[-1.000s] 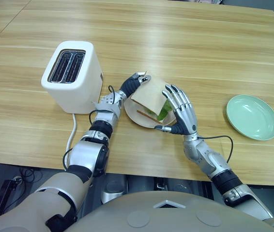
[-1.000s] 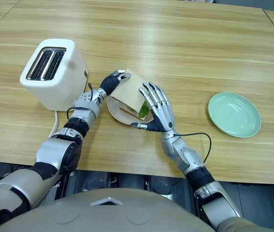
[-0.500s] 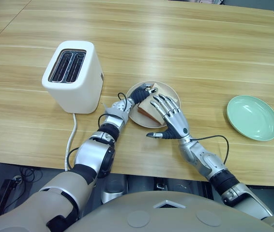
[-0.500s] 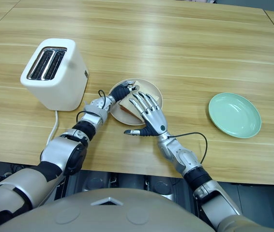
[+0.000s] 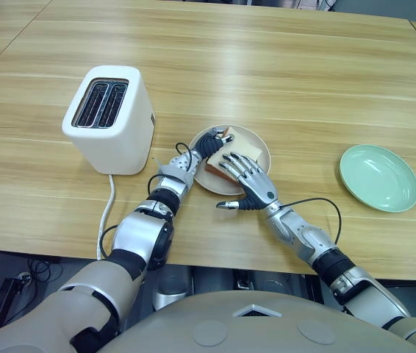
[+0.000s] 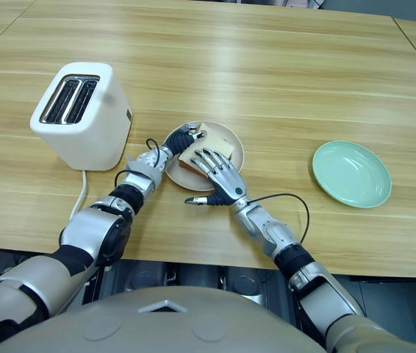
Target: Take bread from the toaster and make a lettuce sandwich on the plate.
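Sandwich of tan bread slices (image 5: 239, 153) flat on round beige plate (image 5: 262, 145), about midway across the table and toward its near edge. Left hand (image 5: 206, 141) at the plate's left rim, dark fingers curled onto the sandwich's left corner and clamped on it. Right hand (image 5: 249, 185) at the near side, fingers spread apart and laid flat over the sandwich's near edge, thumb stuck out to the left above the wood just off the plate's near rim. White box-shaped two-slot toaster (image 5: 109, 121) upright to the left of the plate, near it but apart, with white cord (image 5: 107, 212) trailing off the near table edge. Pale green shallow round dish (image 5: 378, 178) well apart to the right, close to the near edge. Light wooden plank table (image 5: 267, 59) stretching wide on the far side beyond plate and toaster, with another run of plain wood between plate and green dish.
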`<action>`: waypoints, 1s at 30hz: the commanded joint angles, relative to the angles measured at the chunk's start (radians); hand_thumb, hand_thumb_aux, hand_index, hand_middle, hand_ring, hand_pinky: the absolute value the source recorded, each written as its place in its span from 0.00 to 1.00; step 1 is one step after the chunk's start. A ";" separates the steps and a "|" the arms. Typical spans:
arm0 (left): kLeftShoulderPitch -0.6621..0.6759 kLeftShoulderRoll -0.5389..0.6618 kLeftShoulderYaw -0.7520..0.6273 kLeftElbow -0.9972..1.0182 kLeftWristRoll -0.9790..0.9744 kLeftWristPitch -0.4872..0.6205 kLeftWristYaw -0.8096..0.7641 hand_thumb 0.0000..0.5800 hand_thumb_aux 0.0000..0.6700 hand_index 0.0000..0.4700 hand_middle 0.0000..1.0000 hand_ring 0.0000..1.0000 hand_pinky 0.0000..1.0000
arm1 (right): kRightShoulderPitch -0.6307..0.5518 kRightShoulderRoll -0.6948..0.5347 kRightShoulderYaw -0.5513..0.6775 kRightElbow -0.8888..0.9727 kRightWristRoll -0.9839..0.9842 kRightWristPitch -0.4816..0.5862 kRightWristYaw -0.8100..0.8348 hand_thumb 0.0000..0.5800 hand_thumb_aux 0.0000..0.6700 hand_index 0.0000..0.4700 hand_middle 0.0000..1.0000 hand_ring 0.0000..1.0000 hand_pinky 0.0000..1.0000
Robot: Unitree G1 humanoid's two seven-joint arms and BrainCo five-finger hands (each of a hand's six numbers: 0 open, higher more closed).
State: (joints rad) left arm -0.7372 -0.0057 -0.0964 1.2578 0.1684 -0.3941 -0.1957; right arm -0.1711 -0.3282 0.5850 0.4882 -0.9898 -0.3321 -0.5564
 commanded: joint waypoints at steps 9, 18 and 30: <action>-0.065 0.030 -0.034 0.018 0.073 -0.023 0.090 0.00 0.00 0.00 0.00 0.00 0.00 | 0.029 -0.008 0.078 0.179 0.020 0.028 0.183 0.00 0.00 0.00 0.00 0.00 0.00; -0.154 0.099 -0.015 0.017 0.086 -0.047 0.190 0.00 0.00 0.00 0.00 0.00 0.00 | 0.026 -0.011 0.085 0.188 0.028 0.028 0.180 0.00 0.00 0.00 0.00 0.00 0.00; -0.159 0.137 0.048 -0.025 0.029 -0.161 0.181 0.00 0.00 0.00 0.00 0.00 0.00 | 0.015 -0.009 0.055 0.118 0.052 0.002 0.113 0.00 0.00 0.00 0.00 0.00 0.00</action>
State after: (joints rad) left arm -0.9077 0.1382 -0.0536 1.2529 0.2177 -0.5181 0.0021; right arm -0.2040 -0.3239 0.6073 0.5388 -0.9391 -0.3339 -0.4869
